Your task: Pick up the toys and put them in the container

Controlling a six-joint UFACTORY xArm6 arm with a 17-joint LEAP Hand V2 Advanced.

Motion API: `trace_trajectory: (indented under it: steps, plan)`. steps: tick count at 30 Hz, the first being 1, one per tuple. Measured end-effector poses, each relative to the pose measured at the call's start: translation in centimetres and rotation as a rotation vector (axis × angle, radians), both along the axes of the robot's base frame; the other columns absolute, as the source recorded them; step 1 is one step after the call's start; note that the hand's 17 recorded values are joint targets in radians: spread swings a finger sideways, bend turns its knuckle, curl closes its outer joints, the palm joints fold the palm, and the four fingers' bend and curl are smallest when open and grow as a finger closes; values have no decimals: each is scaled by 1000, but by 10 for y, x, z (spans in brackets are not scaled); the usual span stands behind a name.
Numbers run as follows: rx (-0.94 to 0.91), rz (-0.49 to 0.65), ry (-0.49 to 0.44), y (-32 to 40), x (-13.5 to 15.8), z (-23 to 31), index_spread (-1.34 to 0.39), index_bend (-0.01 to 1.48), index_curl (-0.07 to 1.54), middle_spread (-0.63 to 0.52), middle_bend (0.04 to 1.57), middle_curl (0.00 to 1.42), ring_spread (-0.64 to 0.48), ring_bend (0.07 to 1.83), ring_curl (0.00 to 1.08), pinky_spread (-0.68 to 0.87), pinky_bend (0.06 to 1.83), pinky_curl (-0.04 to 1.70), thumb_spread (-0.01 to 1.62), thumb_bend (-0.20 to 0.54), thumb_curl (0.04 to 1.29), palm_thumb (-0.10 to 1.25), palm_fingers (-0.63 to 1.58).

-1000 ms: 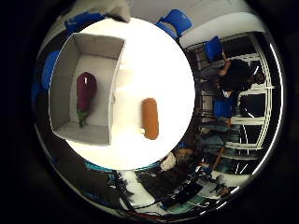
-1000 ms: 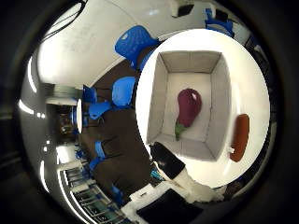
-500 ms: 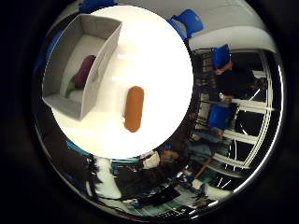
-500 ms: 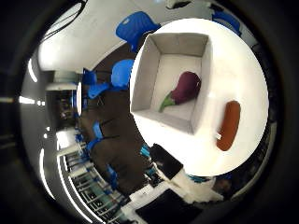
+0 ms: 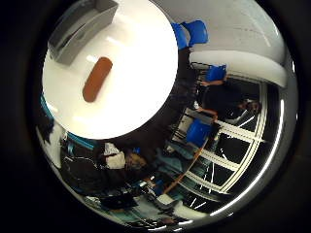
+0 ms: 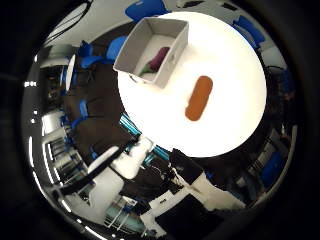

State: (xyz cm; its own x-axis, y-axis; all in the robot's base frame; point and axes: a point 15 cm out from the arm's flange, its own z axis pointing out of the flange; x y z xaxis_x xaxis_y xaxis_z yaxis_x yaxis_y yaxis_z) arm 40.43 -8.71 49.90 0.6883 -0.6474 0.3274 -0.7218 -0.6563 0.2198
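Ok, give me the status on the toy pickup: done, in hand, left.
Done: the purple eggplant toy lies inside the grey container. In hand: nothing visibly; neither palm view shows a toy close to the palm, and the fingers are out of sight. Left: the orange sausage-shaped toy lies on the white round table, beside the container and apart from it, waiting to be picked up.

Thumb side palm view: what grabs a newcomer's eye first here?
The bright round white table stands out against the dark room. On it lies an orange-brown oblong toy, alone on the bare top beside a grey rectangular container. Inside the container rests a purple eggplant toy with a green stem.
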Motion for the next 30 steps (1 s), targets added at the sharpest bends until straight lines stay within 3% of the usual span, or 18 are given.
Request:
trace_trajectory:
  steps: [18,30]
  plan:
    - [-280,266,-146,-30,-21,-35,-420,134,208,40,178,272,192,261,269,380,448,329,950,-27,318,659,-54]
    - [-315,462,-198,-10,-6,-71,-428,130,179,25,174,266,186,274,276,362,480,331,919,-27,328,678,-68]
